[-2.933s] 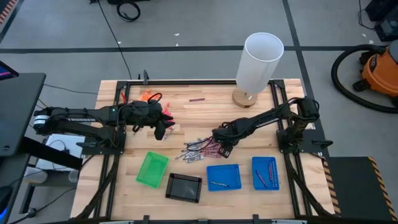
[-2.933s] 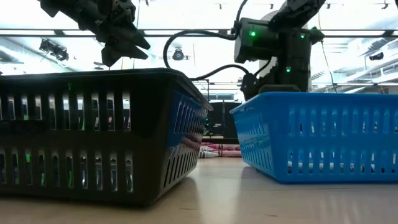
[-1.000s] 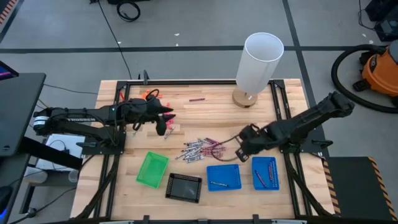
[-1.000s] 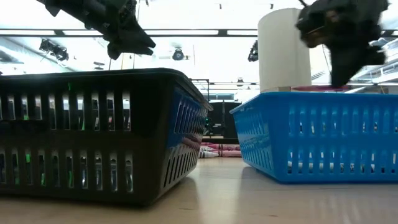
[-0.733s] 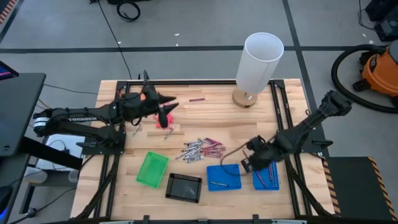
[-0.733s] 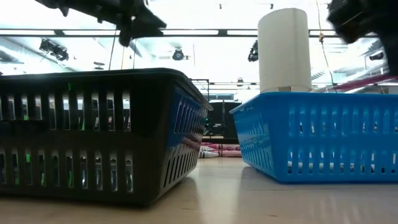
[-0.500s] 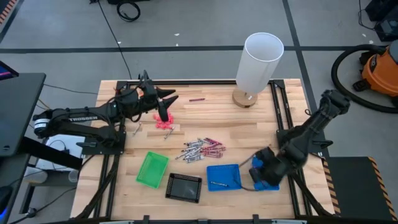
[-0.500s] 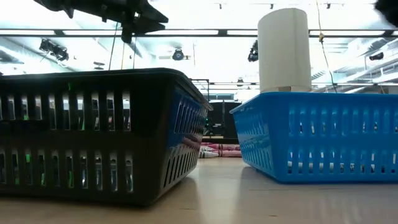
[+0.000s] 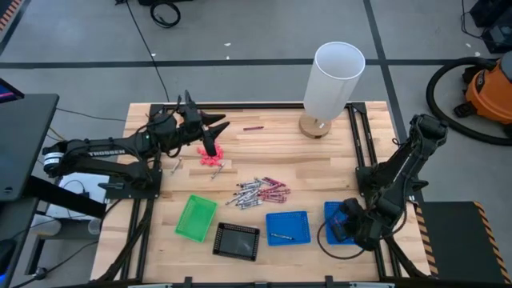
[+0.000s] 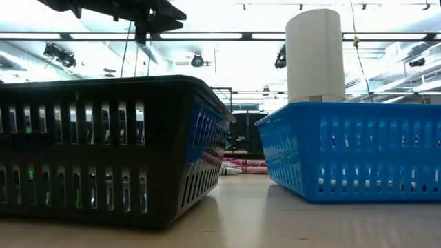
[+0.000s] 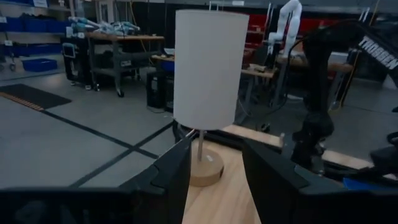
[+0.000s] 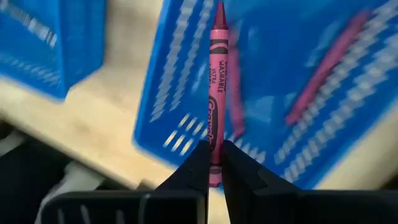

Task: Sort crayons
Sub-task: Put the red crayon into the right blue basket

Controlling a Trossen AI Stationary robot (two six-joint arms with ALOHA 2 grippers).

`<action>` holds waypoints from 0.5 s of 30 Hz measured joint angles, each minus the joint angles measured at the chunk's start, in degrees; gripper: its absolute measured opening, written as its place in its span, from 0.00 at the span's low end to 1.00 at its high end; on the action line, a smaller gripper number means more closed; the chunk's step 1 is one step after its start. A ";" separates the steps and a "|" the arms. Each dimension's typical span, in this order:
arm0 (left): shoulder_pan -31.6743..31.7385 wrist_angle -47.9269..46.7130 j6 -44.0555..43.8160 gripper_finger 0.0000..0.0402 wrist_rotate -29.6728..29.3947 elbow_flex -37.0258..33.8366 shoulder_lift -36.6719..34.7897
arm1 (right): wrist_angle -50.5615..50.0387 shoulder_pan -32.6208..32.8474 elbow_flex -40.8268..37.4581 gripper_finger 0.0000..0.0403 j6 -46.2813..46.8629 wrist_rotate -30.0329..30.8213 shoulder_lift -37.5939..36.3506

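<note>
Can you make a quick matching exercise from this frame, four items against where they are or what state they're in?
Items:
1. right gripper
2. left gripper
3. green tray
4. crayon pile

Places or states:
A. loose on the table's middle, in no tray
B. raised over the pink bits, fingers apart, holding nothing
C. left end of the tray row, with nothing visible inside
D. shut on a maroon crayon above the rightmost blue tray

Pairs: 1-D, 2-B, 3-C, 4-A

crayons [image 9: 260, 192]: loose pile mid-table; maroon crayon [image 12: 217, 93]: pinched in jaws
</note>
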 joint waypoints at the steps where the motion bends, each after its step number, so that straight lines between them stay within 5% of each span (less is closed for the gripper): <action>1: 0.08 -0.10 0.84 0.39 -0.05 0.00 0.48 | 1.72 0.22 -0.48 0.08 -0.03 0.41 0.01; 8: 2.47 2.60 7.40 0.39 -0.25 -0.07 3.81 | 6.29 0.51 -1.16 0.08 0.04 1.53 -0.23; 15: 3.03 4.27 5.73 0.39 -0.29 -0.04 4.09 | 9.06 -1.82 -1.12 0.08 0.68 -4.42 -0.10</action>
